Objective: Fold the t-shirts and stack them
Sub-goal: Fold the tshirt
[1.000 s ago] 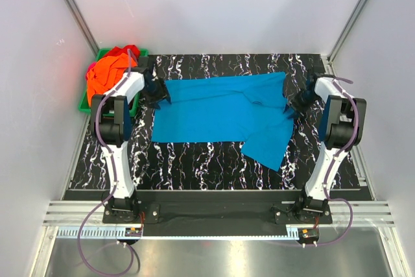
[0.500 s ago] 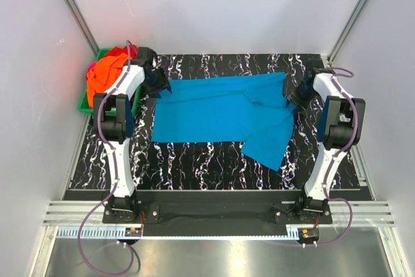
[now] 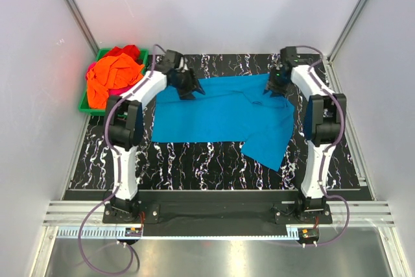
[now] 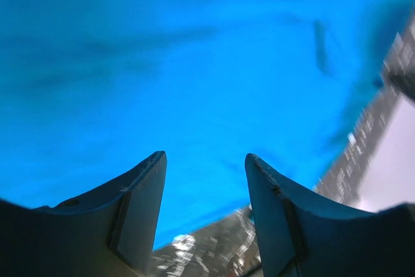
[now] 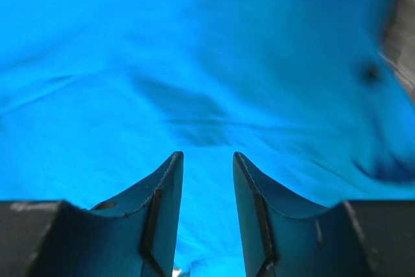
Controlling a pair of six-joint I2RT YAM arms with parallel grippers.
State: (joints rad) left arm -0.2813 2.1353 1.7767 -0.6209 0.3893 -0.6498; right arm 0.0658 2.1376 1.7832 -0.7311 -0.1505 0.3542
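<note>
A turquoise-blue t-shirt [image 3: 220,111] lies spread on the black marbled table [image 3: 194,157], with one flap folded down toward the front right. My left gripper [image 3: 192,89] hovers open over the shirt's far left edge. In the left wrist view, this gripper [image 4: 205,161] has blue cloth [image 4: 194,63], a strip of table and a patch of white wall past its fingers. My right gripper [image 3: 275,87] is open over the far right corner of the shirt. Seen from the right wrist, its fingers [image 5: 207,157] stand apart above the wrinkled blue cloth [image 5: 194,50]. Orange and red t-shirts [image 3: 113,72] are heaped at the back left.
A green plastic bin [image 3: 86,106] at the back left holds the heap of orange and red shirts. White walls close in the table on three sides. Bare marbled table shows in front of the blue shirt.
Both arms have swung from the shirt's left and right sides to its far edge, moving inward and away from their bases. The blue shirt has not visibly shifted.
</note>
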